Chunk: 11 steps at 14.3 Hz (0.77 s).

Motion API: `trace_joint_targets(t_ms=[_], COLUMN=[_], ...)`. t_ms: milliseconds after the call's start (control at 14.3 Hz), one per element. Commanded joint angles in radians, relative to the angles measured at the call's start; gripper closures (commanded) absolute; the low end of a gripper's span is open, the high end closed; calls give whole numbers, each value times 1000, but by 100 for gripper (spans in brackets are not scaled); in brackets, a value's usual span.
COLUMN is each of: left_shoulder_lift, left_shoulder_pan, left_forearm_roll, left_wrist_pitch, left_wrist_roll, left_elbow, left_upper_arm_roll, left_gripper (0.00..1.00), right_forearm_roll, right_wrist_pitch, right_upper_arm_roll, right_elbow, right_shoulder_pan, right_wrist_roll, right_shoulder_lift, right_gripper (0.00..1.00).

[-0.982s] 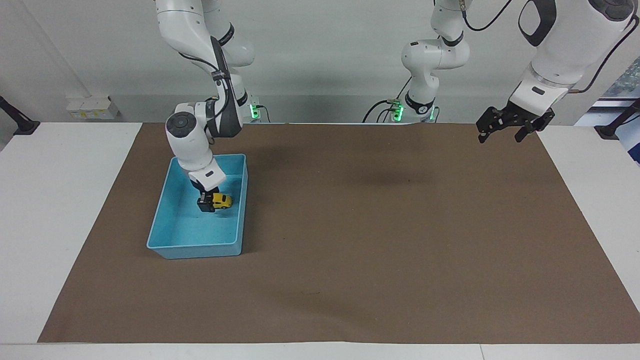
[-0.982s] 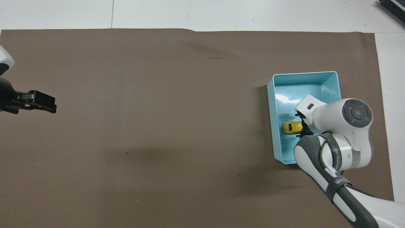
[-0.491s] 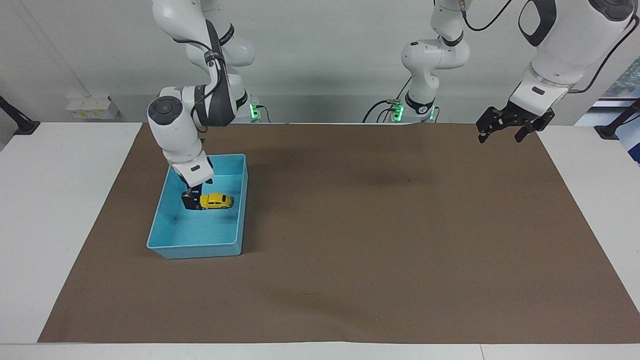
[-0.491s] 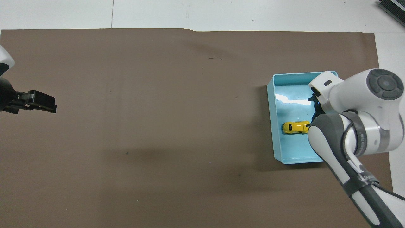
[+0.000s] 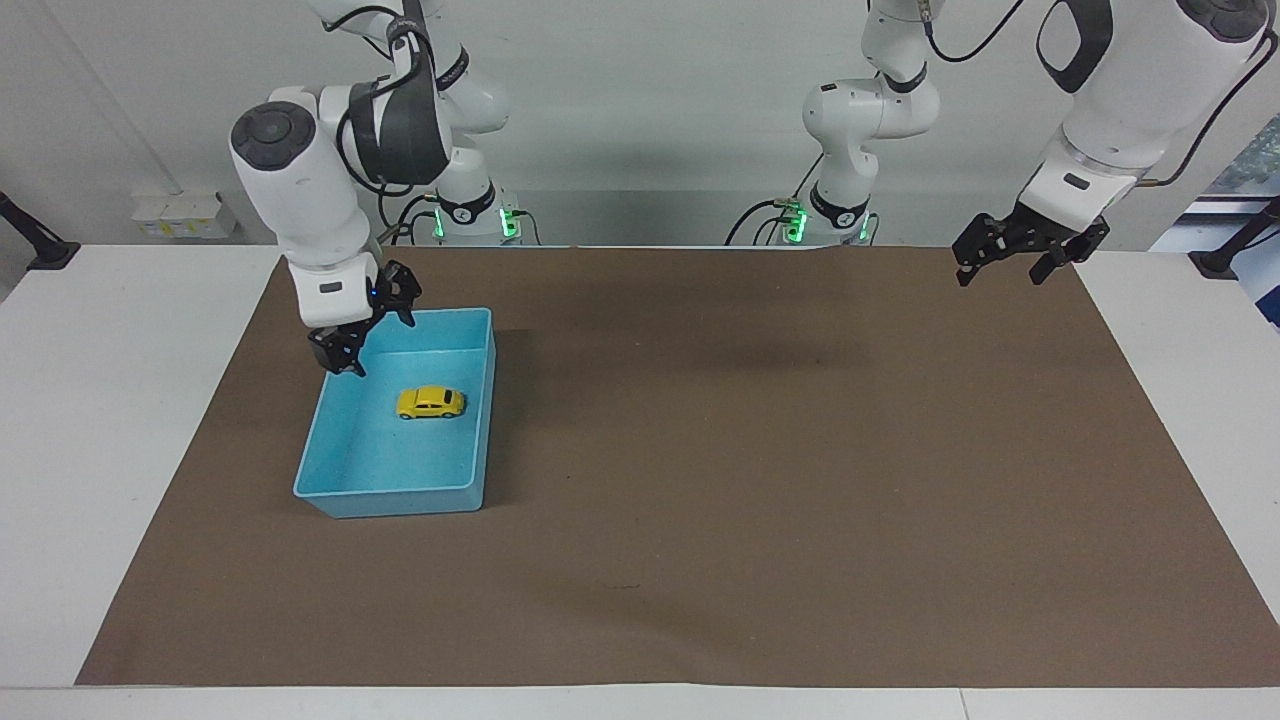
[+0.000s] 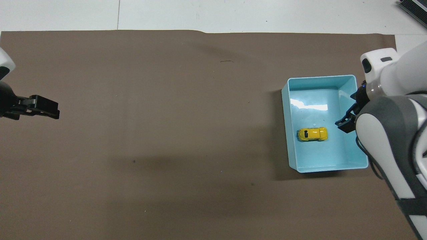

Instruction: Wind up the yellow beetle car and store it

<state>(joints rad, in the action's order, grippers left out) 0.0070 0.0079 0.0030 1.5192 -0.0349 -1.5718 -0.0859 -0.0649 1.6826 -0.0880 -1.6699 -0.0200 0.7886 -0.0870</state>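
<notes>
The yellow beetle car (image 5: 430, 402) (image 6: 312, 133) stands on its wheels on the floor of the light-blue bin (image 5: 400, 496) (image 6: 328, 169), with nothing touching it. My right gripper (image 5: 368, 325) (image 6: 350, 112) hangs open and empty above the bin's rim on the side toward the right arm's end of the table, well clear of the car. My left gripper (image 5: 1000, 270) (image 6: 43, 108) waits open and empty in the air over the mat at the left arm's end.
A brown mat (image 5: 700, 450) (image 6: 166, 116) covers most of the white table (image 5: 120, 400). The bin is the only container on it. A dark object (image 6: 413, 8) lies at the table's farthest corner on the right arm's end.
My right gripper has let go of the car, risen out of the bin and drawn back toward its own end. The car stays where it was set. The left arm has not moved.
</notes>
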Motion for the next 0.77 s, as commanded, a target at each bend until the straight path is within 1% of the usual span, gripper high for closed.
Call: trace_joint_targets(t_ms=[0,210,351,561,701], left_shoulder_lift=[-21,-21,-21,-21,-21], left_shoulder_pan=[15,15,15,15,15], left_forearm_roll=[-8,-6,-6,-6,-6], left_wrist_pitch=[-8,-8,-8,-8,-8], left_wrist_roll=[-5,-5,-5,-5,-5], left_elbow=[-17,-17,-17,-17,-17], left_upper_arm_roll=[-8,-8,-8,-8,-8], left_gripper=[0,0,0,0,0], right_forearm_roll=[8,8,7,11,65], right_wrist_pitch=[-121,-182,-236,-294,-331], right_upper_arm_roll=[-9,-10,-10,-10,-4], right_elbow=[113,150,198,260,271], right_shoulder_pan=[-3,-2,-2,-2,-5], right_wrist_roll=[-214,-438,-579,-714,-798], right_shoulder_lift=[-10,24,23,23,38], right_gripper=[0,0,0,0,0])
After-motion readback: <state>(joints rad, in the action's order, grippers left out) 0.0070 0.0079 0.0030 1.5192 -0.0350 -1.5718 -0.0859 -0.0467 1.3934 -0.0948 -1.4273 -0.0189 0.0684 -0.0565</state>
